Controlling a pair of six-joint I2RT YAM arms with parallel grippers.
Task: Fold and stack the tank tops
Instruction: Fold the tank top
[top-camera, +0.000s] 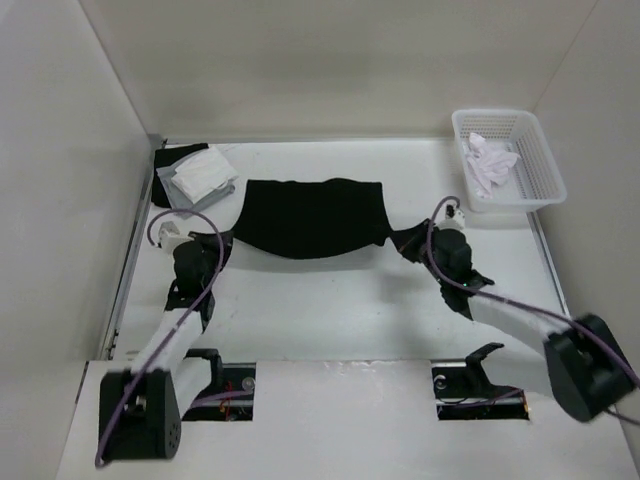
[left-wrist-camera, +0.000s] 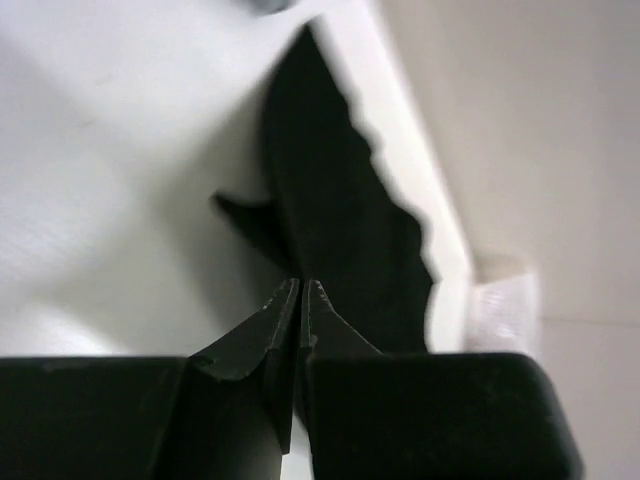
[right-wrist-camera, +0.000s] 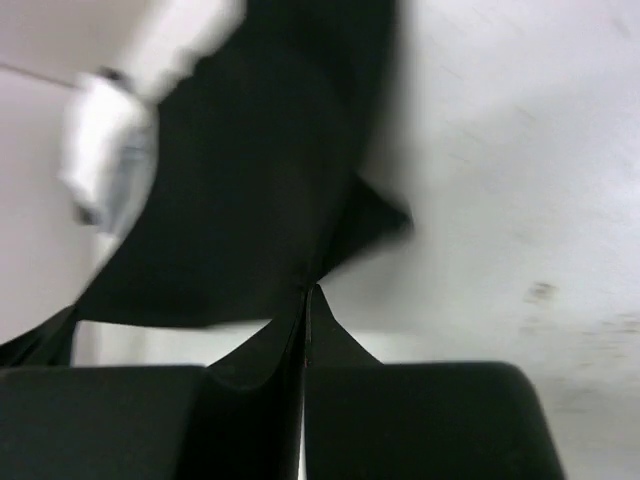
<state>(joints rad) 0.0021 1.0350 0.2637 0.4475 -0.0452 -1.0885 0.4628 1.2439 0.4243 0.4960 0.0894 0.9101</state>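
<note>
The black tank top (top-camera: 312, 215) hangs across the middle of the table, its near edge raised at both corners and sagging between them. My left gripper (top-camera: 226, 238) is shut on its near left corner. My right gripper (top-camera: 399, 241) is shut on its near right corner. In the left wrist view the left gripper (left-wrist-camera: 302, 286) pinches the black cloth (left-wrist-camera: 340, 215), which stretches away from it. In the right wrist view the right gripper (right-wrist-camera: 310, 290) pinches the dark cloth (right-wrist-camera: 250, 180) the same way. Folded white and grey tank tops (top-camera: 196, 176) lie stacked at the back left.
A white mesh basket (top-camera: 497, 114) stands at the back right with crumpled white tops (top-camera: 489, 160) inside. Light walls close in the table at the left, back and right. A black garment edge (top-camera: 164, 158) shows under the folded stack.
</note>
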